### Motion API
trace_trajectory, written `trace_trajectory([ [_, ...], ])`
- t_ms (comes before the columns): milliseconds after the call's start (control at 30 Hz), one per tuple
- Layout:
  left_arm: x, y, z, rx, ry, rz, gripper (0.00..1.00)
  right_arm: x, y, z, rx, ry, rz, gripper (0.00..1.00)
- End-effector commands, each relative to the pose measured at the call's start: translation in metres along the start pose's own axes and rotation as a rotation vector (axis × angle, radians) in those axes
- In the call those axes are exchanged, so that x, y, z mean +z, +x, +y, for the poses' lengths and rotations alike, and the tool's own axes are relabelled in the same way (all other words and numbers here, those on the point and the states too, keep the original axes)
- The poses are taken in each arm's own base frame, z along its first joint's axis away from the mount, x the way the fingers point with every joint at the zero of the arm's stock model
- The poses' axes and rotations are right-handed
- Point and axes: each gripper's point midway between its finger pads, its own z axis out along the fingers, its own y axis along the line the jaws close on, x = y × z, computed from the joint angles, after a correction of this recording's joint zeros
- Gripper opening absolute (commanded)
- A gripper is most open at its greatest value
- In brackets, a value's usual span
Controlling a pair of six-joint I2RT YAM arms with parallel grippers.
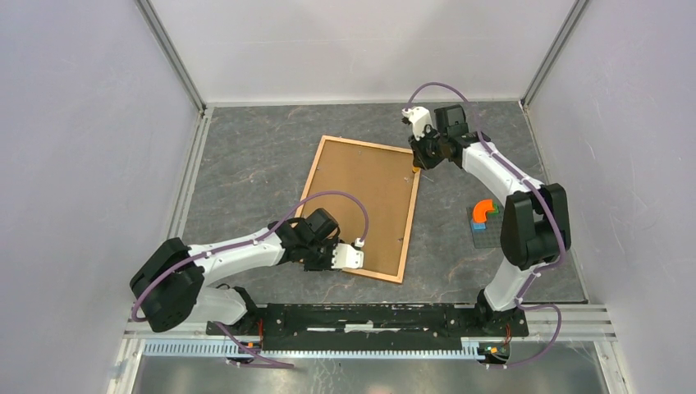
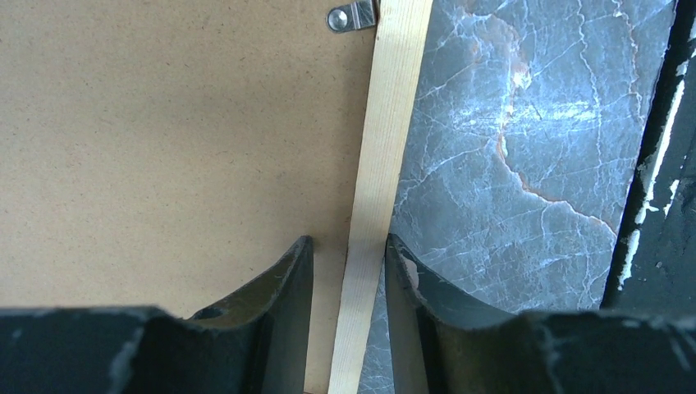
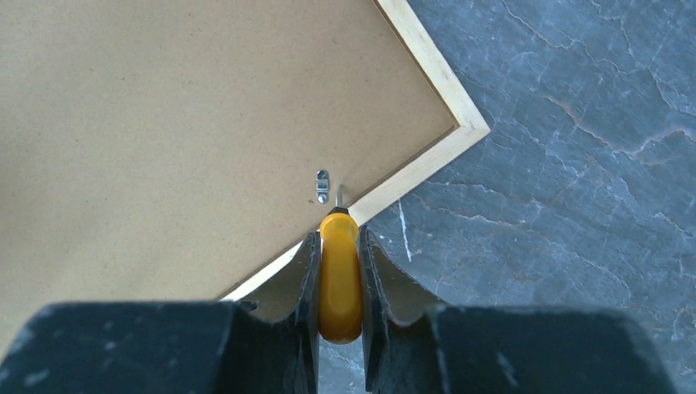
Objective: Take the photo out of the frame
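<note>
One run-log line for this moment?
frame face-down, back panel up | left tool open, straddling frame edge | right tool shut on screwdriver, tip beside clip | photo not visible

Left claw (image 2: 350, 246) parted, right claw (image 3: 338, 238) clamped tight.

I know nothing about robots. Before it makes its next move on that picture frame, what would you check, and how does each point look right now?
1. Frame lying face down, back panel up: ok.
2. Left claw astride the frame's wooden edge: ok, though a gap shows on one side.
3. Right claw shut on the yellow screwdriver: ok.
4. Screwdriver tip touching the metal clip: cannot tell; it sits just beside the clip.
5. Clip turned clear of the panel: cannot tell.
6. Photo free to come out: cannot tell; it is not in view.
</note>
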Motion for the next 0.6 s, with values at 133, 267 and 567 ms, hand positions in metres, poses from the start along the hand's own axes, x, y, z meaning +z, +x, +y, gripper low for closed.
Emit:
trace_trajectory([
  [133, 0.010, 0.000, -0.001, -0.061, 0.005, 0.002, 0.42, 0.009, -0.019, 0.006, -0.032, 0.010, -0.045, 0.00],
  [267, 0.010, -0.001, 0.001, -0.058, 0.001, 0.004, 0.42, 0.011, -0.020, 0.006, -0.037, 0.002, -0.038, 0.00],
  [567, 0.015, -0.002, 0.005, -0.094, -0.005, 0.014, 0.40, 0.007, -0.003, 0.030, -0.031, -0.096, 0.016, 0.00],
])
